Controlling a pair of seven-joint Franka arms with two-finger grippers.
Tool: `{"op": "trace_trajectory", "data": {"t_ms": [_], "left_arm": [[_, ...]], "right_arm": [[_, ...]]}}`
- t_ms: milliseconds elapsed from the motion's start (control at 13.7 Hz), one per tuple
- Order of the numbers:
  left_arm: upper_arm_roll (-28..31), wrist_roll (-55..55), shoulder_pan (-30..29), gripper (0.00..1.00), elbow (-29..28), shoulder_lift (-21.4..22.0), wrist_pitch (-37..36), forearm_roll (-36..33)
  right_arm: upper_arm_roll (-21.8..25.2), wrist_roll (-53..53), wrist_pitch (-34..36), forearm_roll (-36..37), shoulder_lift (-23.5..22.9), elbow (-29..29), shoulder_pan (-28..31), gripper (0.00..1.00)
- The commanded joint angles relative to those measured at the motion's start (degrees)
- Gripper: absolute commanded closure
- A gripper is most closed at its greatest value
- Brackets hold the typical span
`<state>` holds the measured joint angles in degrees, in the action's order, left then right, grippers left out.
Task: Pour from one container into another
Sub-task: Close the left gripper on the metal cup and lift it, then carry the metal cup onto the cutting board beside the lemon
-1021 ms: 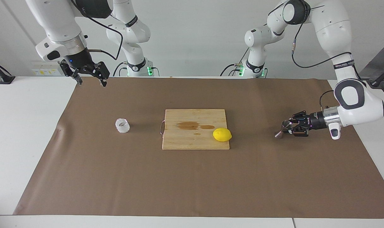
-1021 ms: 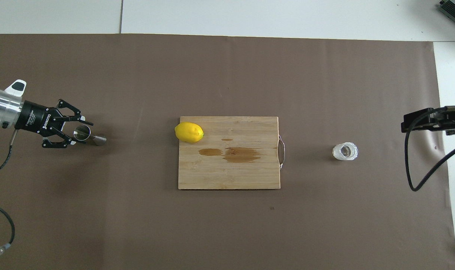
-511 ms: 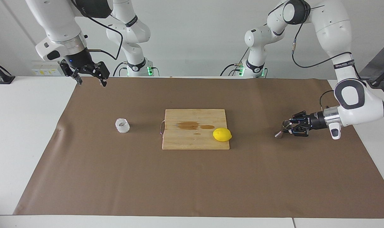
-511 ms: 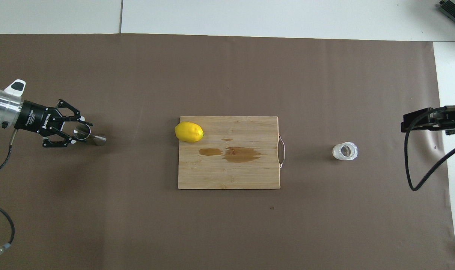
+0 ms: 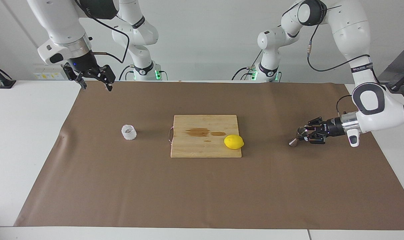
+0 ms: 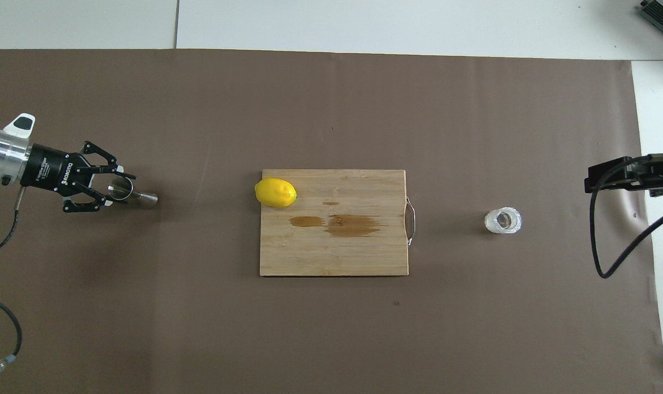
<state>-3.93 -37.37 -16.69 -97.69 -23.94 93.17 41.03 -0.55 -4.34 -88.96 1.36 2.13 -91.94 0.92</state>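
Landmark: the wooden cutting board [image 5: 205, 135] is lying mid-table on the brown paper [image 5: 202, 200], with a lemon [image 5: 234, 141] sitting on its corner toward the left arm's end.
Left gripper: the left gripper [image 5: 305, 135] is reaching in low and sideways, well apart from the board toward the left arm's end, and its fingers are squeezing the steel jigger [image 5: 298, 136] between them.
Jigger: it is leaning, its lower cone touching or just off the paper; I cannot tell which.
Cup: the frosted whitish cup [image 5: 129, 132] is standing upright on the paper, near the board's handle toward the right arm's end, with nothing touching it.
Right gripper: the right gripper [image 5: 94, 80] is waiting up in the air, well apart from the board, over the paper's edge at the right arm's end, fingers spread wide and holding nothing.
Done: the jigger is looking gripped.
Left: by my reading, picking up the cup, bringing the two vessels together and pouring are all yet to come.
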Motion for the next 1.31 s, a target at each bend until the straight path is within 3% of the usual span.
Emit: {"op": "trace_trajectory", "data": {"t_ms": [0, 511, 875, 1240], "left_arm": [[-0.11, -3.92, 0.60, 1.00, 0.22, 2.58, -2.20, 1.95], [-9.42, -18.25, 1.65, 1.00, 1.36, 8.02, -3.09, 5.29], [-11.01, -23.19, 10.16, 1.00, 2.15, 8.29, 0.07, 7.74], [-11.10, -24.51, 19.13, 1.00, 1.45, 6.98, 9.81, 11.53]], "right_arm": [[-0.33, 1.17, 0.98, -0.22, -0.20, 0.53, 0.75, 0.00], [-0.33, 1.17, 0.98, -0.22, -0.20, 0.53, 0.75, 0.00], [-0.33, 1.17, 0.98, -0.22, -0.20, 0.53, 0.75, 0.00], [-0.33, 1.17, 0.98, -0.22, -0.20, 0.53, 0.75, 0.00]]}}
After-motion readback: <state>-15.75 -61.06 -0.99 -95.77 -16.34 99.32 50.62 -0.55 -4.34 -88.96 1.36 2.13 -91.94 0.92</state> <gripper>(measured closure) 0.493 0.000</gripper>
